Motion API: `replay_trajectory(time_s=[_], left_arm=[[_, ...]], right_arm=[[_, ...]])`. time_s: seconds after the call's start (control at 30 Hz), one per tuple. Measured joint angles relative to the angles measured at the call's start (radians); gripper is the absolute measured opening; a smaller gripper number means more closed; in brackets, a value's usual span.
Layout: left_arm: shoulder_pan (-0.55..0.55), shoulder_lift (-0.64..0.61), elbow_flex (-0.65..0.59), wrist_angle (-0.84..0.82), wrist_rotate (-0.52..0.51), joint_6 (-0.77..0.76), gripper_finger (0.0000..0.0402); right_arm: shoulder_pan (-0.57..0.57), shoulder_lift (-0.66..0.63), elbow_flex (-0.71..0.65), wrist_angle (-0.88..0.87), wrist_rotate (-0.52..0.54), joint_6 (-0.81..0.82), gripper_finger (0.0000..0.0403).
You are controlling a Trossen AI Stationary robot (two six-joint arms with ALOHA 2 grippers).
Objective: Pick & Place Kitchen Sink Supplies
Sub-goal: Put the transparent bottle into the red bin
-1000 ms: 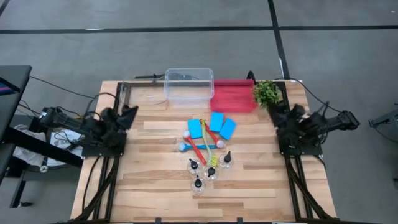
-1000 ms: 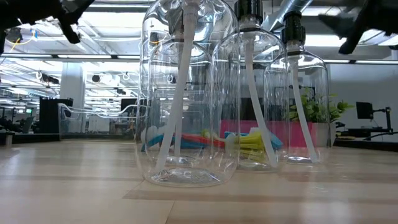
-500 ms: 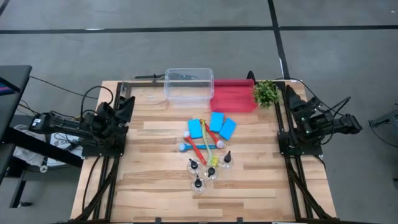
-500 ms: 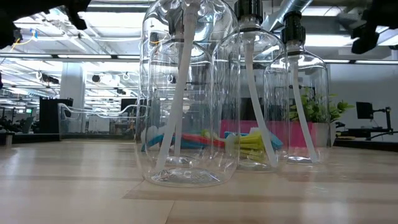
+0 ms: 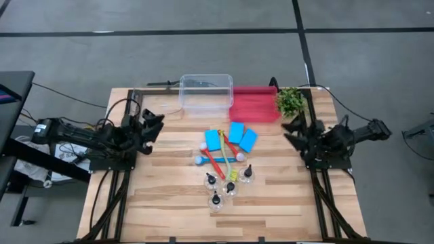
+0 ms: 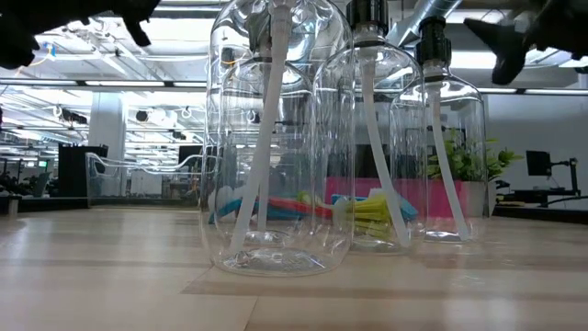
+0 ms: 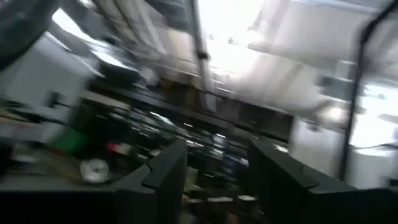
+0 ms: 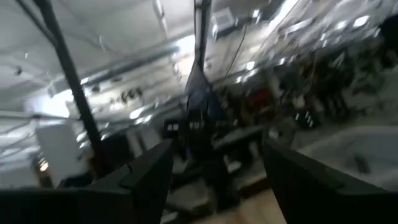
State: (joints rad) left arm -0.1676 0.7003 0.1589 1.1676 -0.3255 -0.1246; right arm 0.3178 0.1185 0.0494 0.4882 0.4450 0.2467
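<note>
With the left tool [image 5: 154, 126] and right tool [image 5: 293, 131] both spread open and empty at the surface's [image 5: 169, 203] sides, the pump bottles [image 5: 229, 183], sponges [image 5: 234, 137] and brushes [image 5: 215, 160] lie so tightly clustered mid-surface that a careless reach could topple a bottle.

Grey floor [image 5: 203, 41] crossed by dark lines, wooden table [image 5: 169, 196], bright ceiling lights [image 6: 175, 37]
</note>
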Motion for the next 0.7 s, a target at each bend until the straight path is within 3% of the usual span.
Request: replay_trajectory(time_s=[0.1,0.3,0.5,0.7], left_arm=[[-0.067,0.001,0.000,-0.074,0.030,-0.019,0.0193],[-0.192,-0.009,-0.001,-0.150,-0.016,-0.015,0.0203],[-0.260,-0.055,-0.001,-0.333,-0.072,-0.062,0.0203],[-0.303,-0.095,0.141,-0.784,-0.081,-0.121,0.0203]], right_arm=[[0.048,0.000,0.000,-0.117,0.000,0.079,0.0240],[0.131,0.030,0.005,-0.178,0.014,0.208,0.0240],[0.207,0.130,0.127,-0.337,0.080,0.242,0.0240],[0.249,0.288,0.346,-0.626,0.080,0.245,0.0240]])
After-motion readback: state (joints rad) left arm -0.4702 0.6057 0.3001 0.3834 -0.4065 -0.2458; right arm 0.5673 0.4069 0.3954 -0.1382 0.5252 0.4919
